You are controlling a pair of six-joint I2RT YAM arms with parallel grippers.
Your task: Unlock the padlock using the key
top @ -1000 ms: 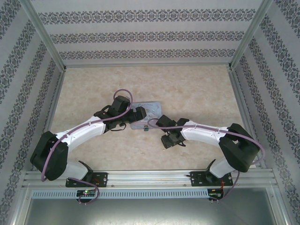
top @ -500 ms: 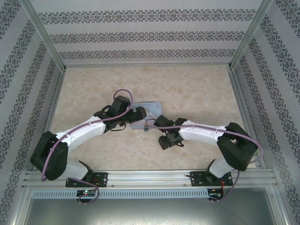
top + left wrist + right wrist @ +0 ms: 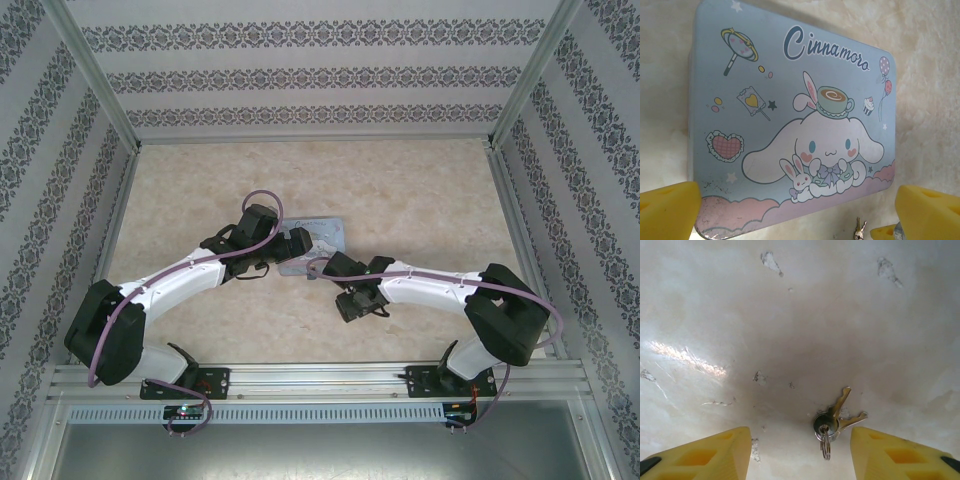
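Nearest the rail, the two arm bases sit as they did, but in the top view the right arm has swung inward over the last second. Its right claw (image 3: 322,266) has slid left from open worktop (image 3: 420,190) to the near edge of the tin (image 3: 330,231), covering the spot where the small bluish padlock was showing a moment ago. Where the padlock lies now I cannot tell. In the right wrist view that claw (image 3: 801,455) stands about half open, one yellow fingertip on each side of the key (image 3: 837,415), gripping nothing. The key lies flat on the worktop (image 3: 790,315) between the fingertips, touching neither. I judge the reach for the key to be nearly lined up, with the closing pinch not yet made and the unlocking itself not begun. Further out, the left claw (image 3: 294,246) has not moved. In its own camera the left claw (image 3: 797,215) is spread as wide as it goes and holds nothing. The tin (image 3: 790,100) lies beyond it, and the key (image 3: 860,231) is just off the tin's near edge. By count there are two arms, two claws and one tin. Two key blades fan out from one ring.
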